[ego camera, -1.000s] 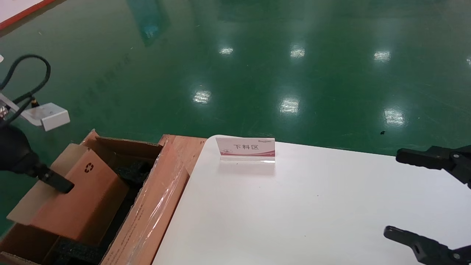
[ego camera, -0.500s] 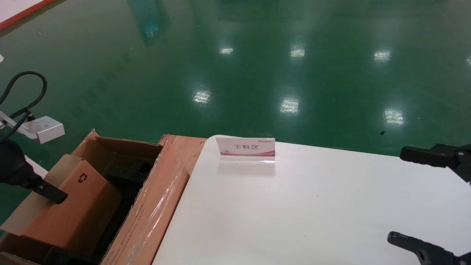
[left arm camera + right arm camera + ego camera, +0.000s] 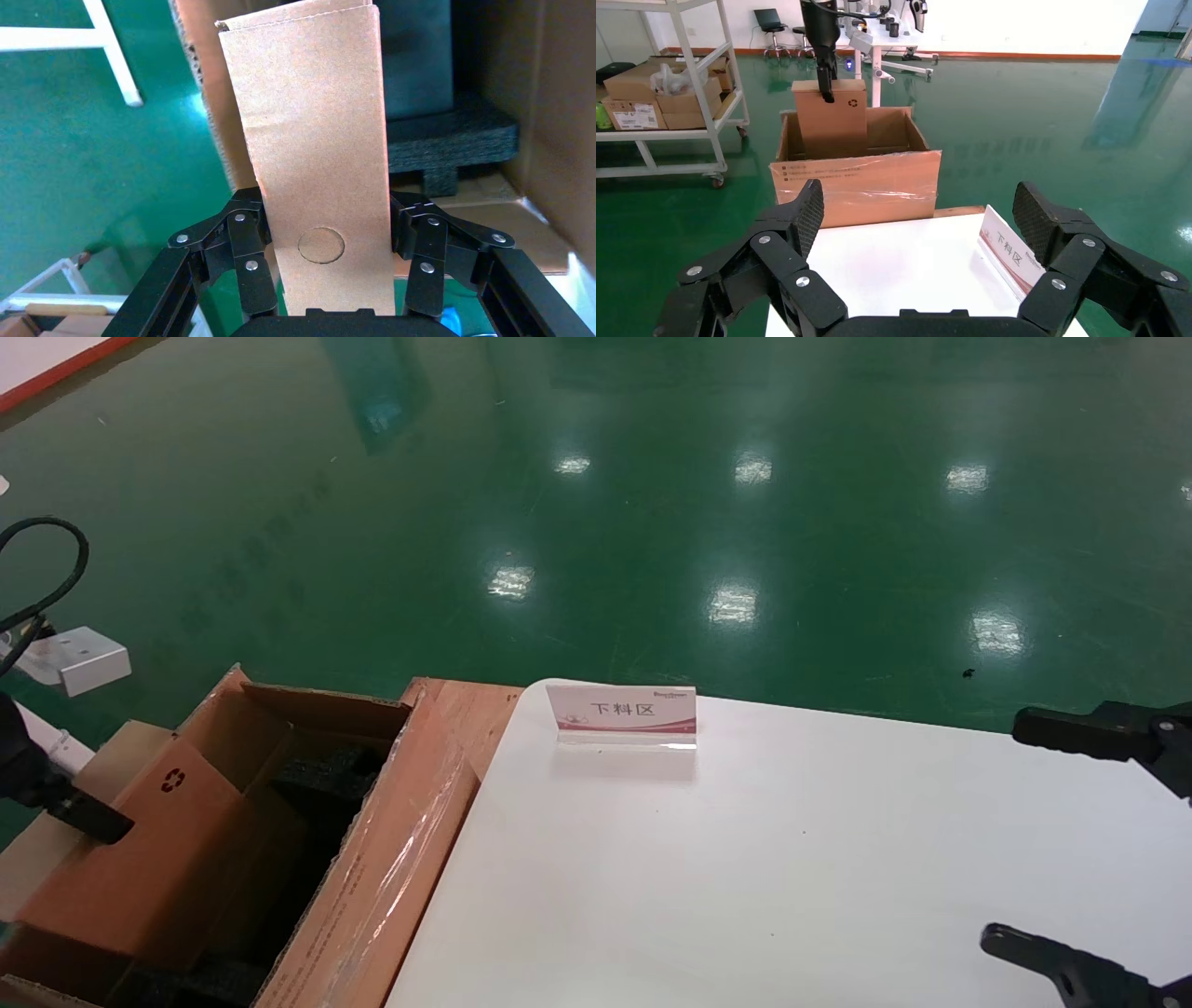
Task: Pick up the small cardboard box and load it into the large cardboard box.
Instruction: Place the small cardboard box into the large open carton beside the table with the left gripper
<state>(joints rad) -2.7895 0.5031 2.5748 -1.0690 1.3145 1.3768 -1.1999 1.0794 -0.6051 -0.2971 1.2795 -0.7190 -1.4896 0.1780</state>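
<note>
Two fingers (image 3: pixel 247 260) of the left gripper (image 3: pixel 330 263) clamp the small cardboard box (image 3: pixel 140 840), tilted over the large cardboard box (image 3: pixel 372 859) at eight o'clock. At four o'clock over the counter (image 3: pixel 792 859), the right gripper (image 3: pixel 916 214) has its fingers spread wide, holding nothing.

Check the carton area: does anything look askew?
Yes. The small cardboard box, clamped by the left gripper, sits tilted, upper end above the large cardboard box rim, not flat inside.
</note>
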